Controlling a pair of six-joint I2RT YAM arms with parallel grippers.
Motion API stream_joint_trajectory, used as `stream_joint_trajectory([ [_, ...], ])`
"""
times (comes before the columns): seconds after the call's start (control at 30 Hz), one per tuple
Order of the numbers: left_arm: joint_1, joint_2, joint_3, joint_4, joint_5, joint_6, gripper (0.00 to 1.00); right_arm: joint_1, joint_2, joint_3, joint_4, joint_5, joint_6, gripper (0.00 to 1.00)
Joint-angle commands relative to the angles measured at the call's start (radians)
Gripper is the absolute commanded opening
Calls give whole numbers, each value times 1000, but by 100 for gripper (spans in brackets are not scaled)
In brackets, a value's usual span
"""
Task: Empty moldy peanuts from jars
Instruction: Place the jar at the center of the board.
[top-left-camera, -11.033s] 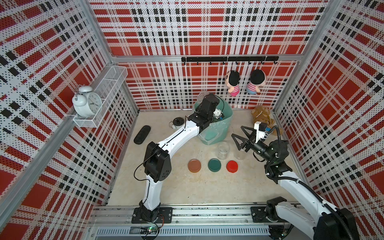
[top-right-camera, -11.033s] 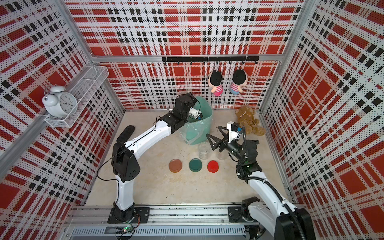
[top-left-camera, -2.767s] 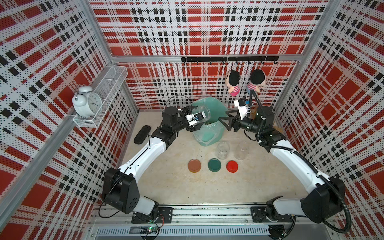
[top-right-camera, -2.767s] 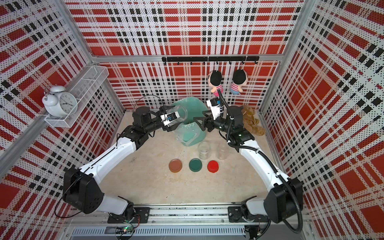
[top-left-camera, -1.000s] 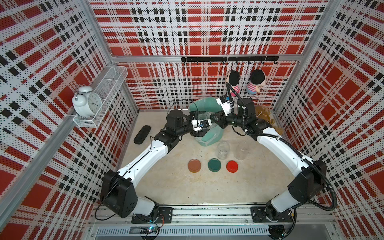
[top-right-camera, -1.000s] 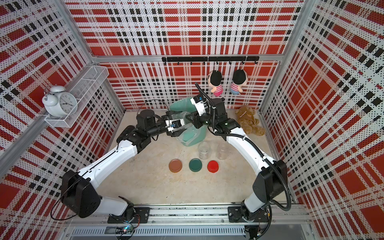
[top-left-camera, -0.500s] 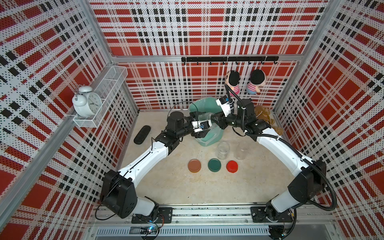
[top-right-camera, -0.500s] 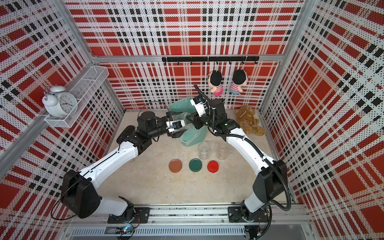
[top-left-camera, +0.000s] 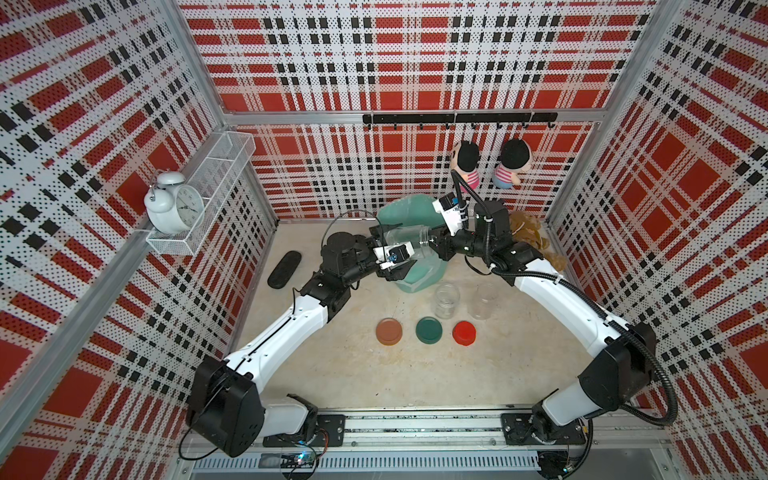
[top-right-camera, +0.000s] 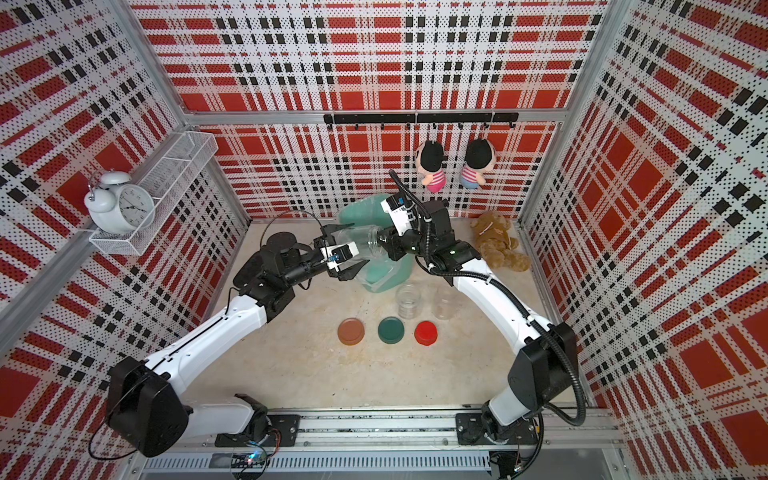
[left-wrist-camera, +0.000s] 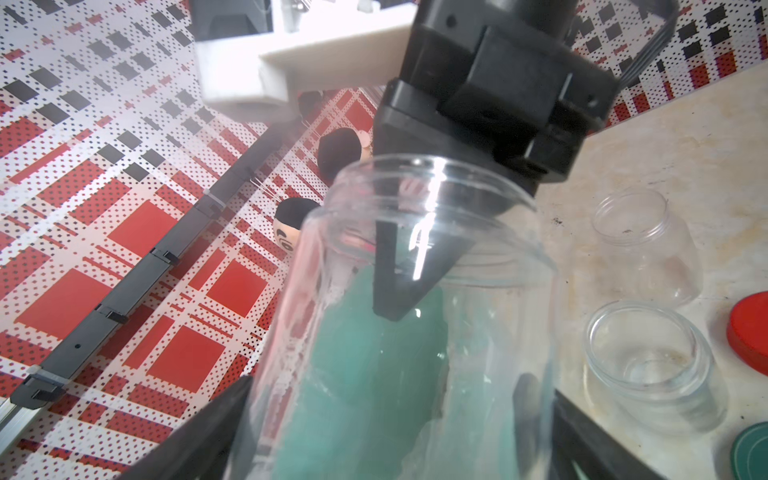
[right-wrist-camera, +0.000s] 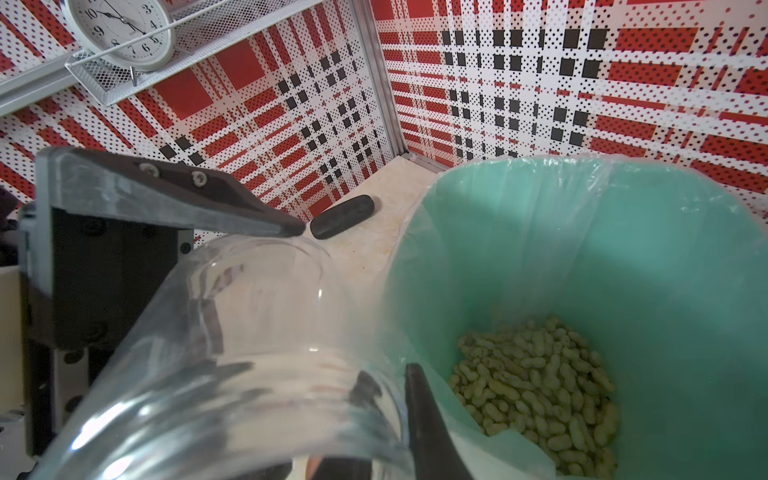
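Observation:
An empty clear jar (top-left-camera: 409, 241) (top-right-camera: 359, 241) lies on its side in the air over the teal bin (top-left-camera: 419, 274). My right gripper (top-left-camera: 434, 245) (right-wrist-camera: 395, 403) is shut on its mouth rim, with one finger (left-wrist-camera: 388, 270) inside the neck. My left gripper (top-left-camera: 401, 249) (left-wrist-camera: 401, 390) is open, its fingers spread either side of the jar's base. The moldy peanuts (right-wrist-camera: 536, 374) fill the bottom of the lined bin (right-wrist-camera: 623, 249). Two more empty jars (top-left-camera: 446, 301) (top-left-camera: 484, 301) stand in front of the bin. Brown (top-left-camera: 389, 331), green (top-left-camera: 429, 329) and red (top-left-camera: 464, 333) lids lie in a row.
A brown teddy bear (top-left-camera: 528, 232) lies at the back right corner. A black oblong object (top-left-camera: 284, 269) lies at the back left. Two dolls (top-left-camera: 467, 166) hang on the back wall, and a clock (top-left-camera: 174, 203) sits on the left wall shelf.
My left gripper has opened off the jar's base. The right gripper has tightened on the jar's rim. The jar has stayed over the bin.

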Motion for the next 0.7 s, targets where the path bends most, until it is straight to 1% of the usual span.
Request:
stream_joint_trajectory([
  [0.0, 14, -27, -56, 23, -49, -38, 98, -13, -63, 9, 92, -15, 22, 0],
  [0.17, 38, -42, -138, 71, -61, -76, 98, -18, -75, 24, 79, -5, 21, 0],
  [0.4, 84, -77, -192, 108, -55, -114, 98, -29, -86, 42, 51, 16, 7, 0],
  [0.67, 175, -170, -288, 141, -35, -190, 98, -31, -107, 85, -78, 56, -117, 0],
])
